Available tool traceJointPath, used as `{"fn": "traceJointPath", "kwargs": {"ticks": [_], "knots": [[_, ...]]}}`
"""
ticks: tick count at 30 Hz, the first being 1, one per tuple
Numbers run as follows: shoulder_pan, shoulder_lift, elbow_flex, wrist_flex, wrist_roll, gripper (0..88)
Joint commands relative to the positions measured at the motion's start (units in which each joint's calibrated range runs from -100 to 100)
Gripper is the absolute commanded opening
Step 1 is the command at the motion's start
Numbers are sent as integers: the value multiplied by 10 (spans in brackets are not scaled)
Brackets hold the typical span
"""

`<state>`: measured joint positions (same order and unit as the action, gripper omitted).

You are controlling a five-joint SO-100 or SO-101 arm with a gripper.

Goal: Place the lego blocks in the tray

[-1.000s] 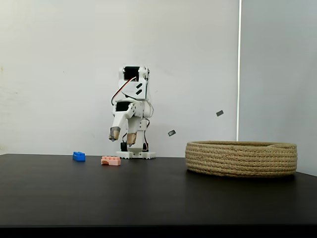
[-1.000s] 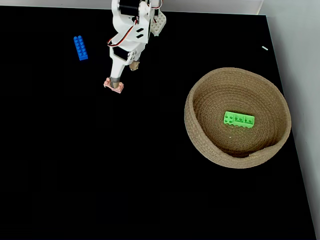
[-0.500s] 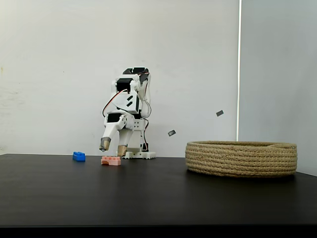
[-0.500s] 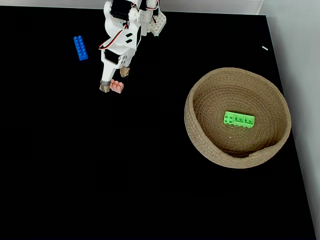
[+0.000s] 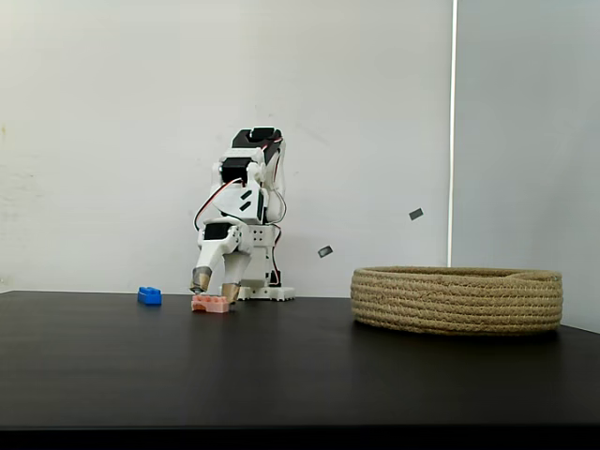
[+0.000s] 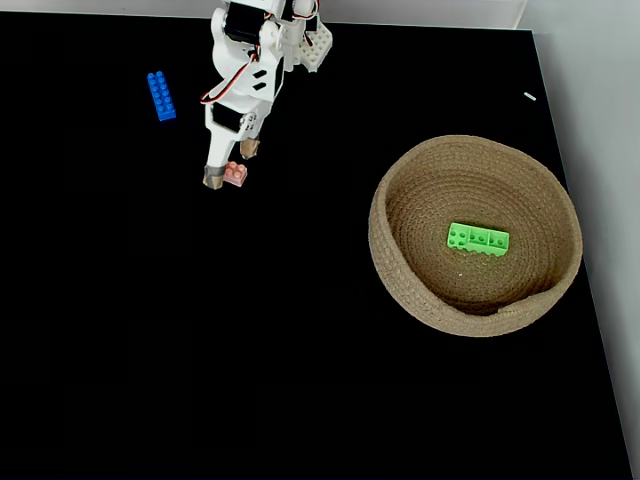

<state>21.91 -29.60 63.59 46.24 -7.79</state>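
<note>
- Nearest the side camera, on the right of the dark table [image 5: 300,375], the tray [image 5: 457,300] is sitting well apart from the arm; in the top-down fixed view the tray [image 6: 395,275] is already holding the green brick [image 6: 478,238] on its floor.
- Farther back and to the left, the gripper [image 6: 225,164] is reaching down over the salmon-pink brick [image 6: 236,174], its fingers spread, one tan tip [image 6: 212,180] touching or almost touching the brick's left end and the other tip [image 6: 247,149] lying just beyond it toward the arm's base.
- Seen from the side, the gripper [image 5: 214,287] is down at the salmon-pink brick [image 5: 210,304], its right tip beside the brick's right end, nothing being pinched.
- That brick seems to be lying between the open fingers rather than off to one side, so the coming move is looking like a squeeze; whether its long axis is running across the gap or along it cannot be told at this size.
- Farthest back on the left, the blue brick [image 6: 160,96] is lying clear of the gripper, its long axis running near to far.
</note>
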Motion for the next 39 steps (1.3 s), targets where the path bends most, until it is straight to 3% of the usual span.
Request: {"fn": "traceJointPath", "kwargs": {"ticks": [1, 10, 11, 13, 21, 23, 31, 36, 39], "knots": [[19, 17, -18, -11, 1, 278], [17, 103, -84, -9, 10, 197], [17, 104, -85, -9, 12, 162], [22, 104, -84, -9, 4, 3], [13, 72, -99, -8, -5, 2], [-1, 56, -152, 42, -11, 2], [-147, 36, -493, 302, -38, 2], [-292, 29, -529, 303, -19, 2], [-356, 42, -549, 295, -36, 2]]}}
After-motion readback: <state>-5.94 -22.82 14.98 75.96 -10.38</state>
